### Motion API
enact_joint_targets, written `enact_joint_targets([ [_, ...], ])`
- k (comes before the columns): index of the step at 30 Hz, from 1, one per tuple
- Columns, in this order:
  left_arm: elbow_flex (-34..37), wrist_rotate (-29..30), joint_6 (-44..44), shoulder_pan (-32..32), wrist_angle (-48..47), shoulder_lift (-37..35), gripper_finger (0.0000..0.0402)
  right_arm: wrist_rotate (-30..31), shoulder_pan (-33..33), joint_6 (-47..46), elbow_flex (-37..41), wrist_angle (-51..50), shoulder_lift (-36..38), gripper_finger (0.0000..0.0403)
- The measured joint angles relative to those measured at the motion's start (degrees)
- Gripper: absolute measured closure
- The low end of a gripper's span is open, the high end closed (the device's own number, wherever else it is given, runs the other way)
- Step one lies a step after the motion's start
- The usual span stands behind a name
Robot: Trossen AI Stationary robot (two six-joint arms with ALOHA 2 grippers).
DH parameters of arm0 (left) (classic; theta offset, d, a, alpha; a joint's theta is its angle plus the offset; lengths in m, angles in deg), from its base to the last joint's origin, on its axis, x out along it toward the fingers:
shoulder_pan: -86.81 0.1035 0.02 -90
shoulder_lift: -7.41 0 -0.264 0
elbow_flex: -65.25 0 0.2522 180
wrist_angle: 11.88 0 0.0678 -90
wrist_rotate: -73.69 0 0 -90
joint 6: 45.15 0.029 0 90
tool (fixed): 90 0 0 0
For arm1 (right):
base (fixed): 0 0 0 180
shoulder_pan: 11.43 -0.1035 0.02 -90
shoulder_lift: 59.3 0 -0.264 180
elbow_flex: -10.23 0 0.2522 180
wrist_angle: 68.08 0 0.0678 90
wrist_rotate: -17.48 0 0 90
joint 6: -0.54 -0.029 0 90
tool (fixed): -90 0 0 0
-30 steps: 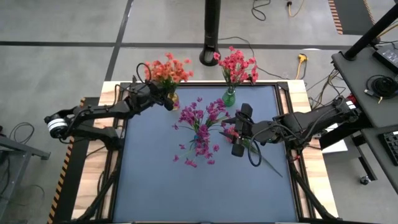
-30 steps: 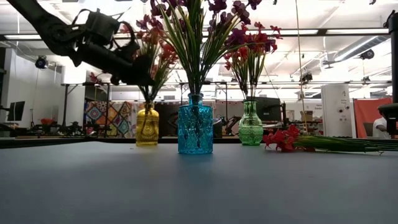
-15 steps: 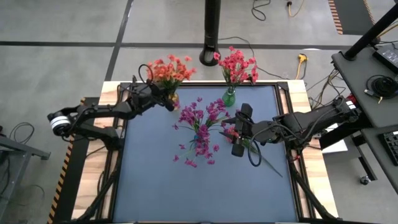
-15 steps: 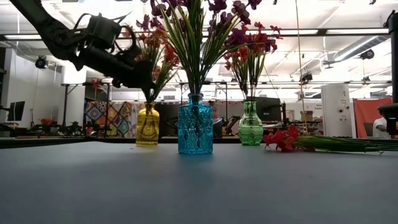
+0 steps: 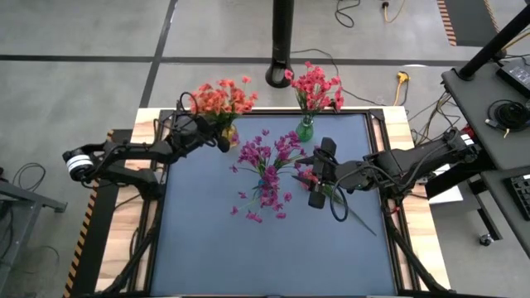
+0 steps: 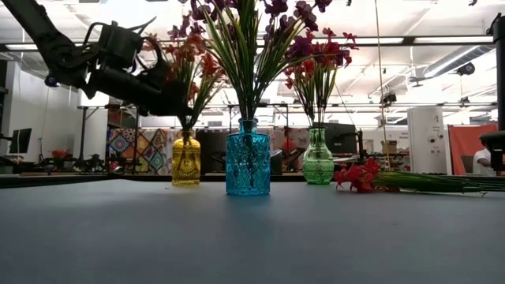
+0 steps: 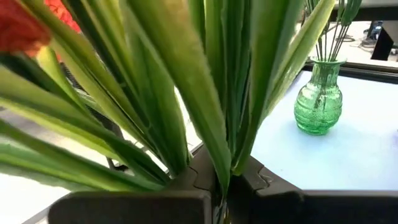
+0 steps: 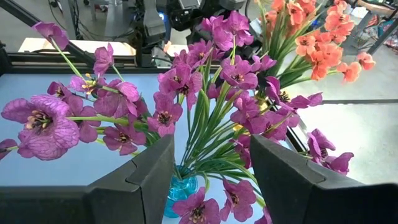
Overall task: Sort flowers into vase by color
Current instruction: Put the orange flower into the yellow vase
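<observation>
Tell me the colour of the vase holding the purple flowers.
Blue vase, clearest in the low view.

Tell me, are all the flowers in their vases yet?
Almost. Purple flowers fill the blue vase, pink ones the green vase. The left gripper, shut on the orange flowers, is at the yellow vase. One red sprig lies on the table under the open right gripper.

One camera hung overhead, looking straight down on the table [image 5: 273, 240]. Another sat at tabletop level, facing the far room. Each wrist camera looked out close among stems. Overhead and low views shared the blue vase [image 6: 248, 158].
</observation>
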Motion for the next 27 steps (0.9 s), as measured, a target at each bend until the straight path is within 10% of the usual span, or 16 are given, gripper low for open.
enact_joint_targets([
  [27, 0.25, -0.37, 1.0, -0.02, -2.51, -1.36, 0.0255, 0.0, 0.0, 0.11, 0.0, 0.0, 0.0, 0.0199],
])
